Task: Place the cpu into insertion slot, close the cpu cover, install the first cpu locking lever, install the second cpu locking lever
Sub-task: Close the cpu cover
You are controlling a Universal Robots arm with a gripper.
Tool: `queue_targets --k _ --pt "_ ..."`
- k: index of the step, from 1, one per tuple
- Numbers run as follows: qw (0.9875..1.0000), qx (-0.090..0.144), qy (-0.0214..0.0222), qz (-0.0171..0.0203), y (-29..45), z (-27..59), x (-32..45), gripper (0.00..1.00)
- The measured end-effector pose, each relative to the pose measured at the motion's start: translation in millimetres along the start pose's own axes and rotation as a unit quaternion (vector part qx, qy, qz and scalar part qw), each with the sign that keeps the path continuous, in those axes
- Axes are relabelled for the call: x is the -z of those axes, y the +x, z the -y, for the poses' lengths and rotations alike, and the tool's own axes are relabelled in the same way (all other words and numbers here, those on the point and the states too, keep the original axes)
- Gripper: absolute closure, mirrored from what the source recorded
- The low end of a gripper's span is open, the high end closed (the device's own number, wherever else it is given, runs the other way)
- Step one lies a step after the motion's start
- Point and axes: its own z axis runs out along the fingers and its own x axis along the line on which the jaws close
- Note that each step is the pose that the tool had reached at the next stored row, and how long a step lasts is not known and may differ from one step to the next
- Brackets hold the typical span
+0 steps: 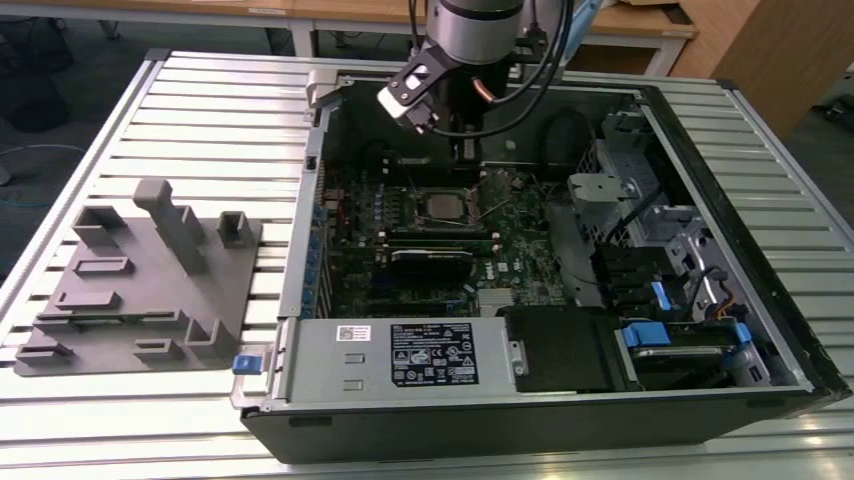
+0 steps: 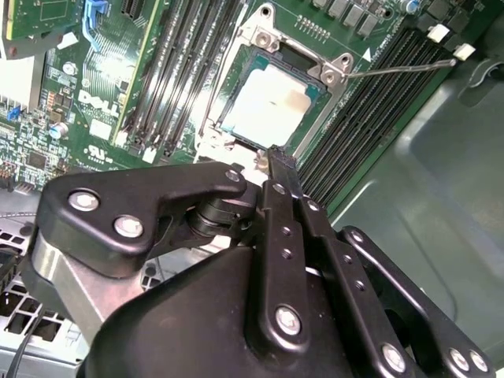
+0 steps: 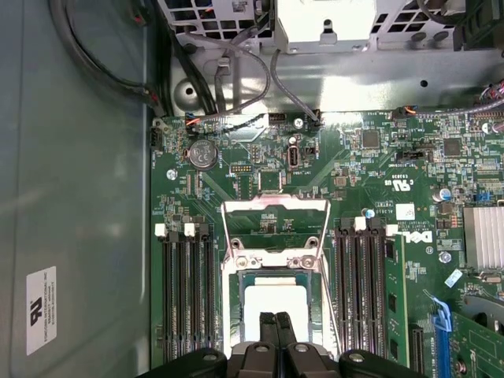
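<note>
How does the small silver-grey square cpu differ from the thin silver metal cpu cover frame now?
The small silver-grey square cpu is a solid plate; the thin silver metal cpu cover is a frame with a cut-out window. The cpu lies flat in the dark, silver-rimmed insertion slot; the cpu cover is swung open and does not cover the chip. Both are square and metallic.

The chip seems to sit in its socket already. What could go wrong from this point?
1. The shut gripper hangs close to the edge of the small flat silver-grey square cpu lying in the dark square metal-rimmed insertion slot; a push there might tilt or scratch it.
2. The thin silver wire lever stands free over the long black memory slots, so the arm might snag and bend it.
</note>
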Motion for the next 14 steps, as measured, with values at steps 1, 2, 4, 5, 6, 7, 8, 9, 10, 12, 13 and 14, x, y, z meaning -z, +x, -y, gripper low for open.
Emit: queue_targets --k 1,2,4,5,6,7,8,9,10,12,13,14 --pt "1.0 0.0 0.0 0.0 0.0 -0.6 0.0 0.89" --pt "1.0 0.0 0.0 0.0 0.0 -1.1 -0.1 0.89" --pt "1.0 0.0 0.0 0.0 0.1 -1.8 -0.1 0.89" --pt "1.0 0.0 0.0 0.0 0.1 -1.8 -0.1 0.89" --pt "1.0 0.0 0.0 0.0 0.1 -1.8 -0.1 0.89" --pt "1.0 0.0 0.0 0.0 0.1 -1.9 -0.1 0.89" --pt "1.0 0.0 0.0 0.0 0.1 -2.0 -0.1 0.89" --pt "1.0 0.0 0.0 0.0 0.1 -2.1 -0.1 0.89" --pt "1.0 0.0 0.0 0.0 0.1 -2.1 -0.1 0.89" --pt "1.0 0.0 0.0 0.0 0.1 -2.5 -0.2 0.89" --pt "1.0 0.0 0.0 0.0 0.1 -2.8 -0.2 0.89" --pt "1.0 0.0 0.0 0.0 0.1 -3.1 -0.2 0.89"
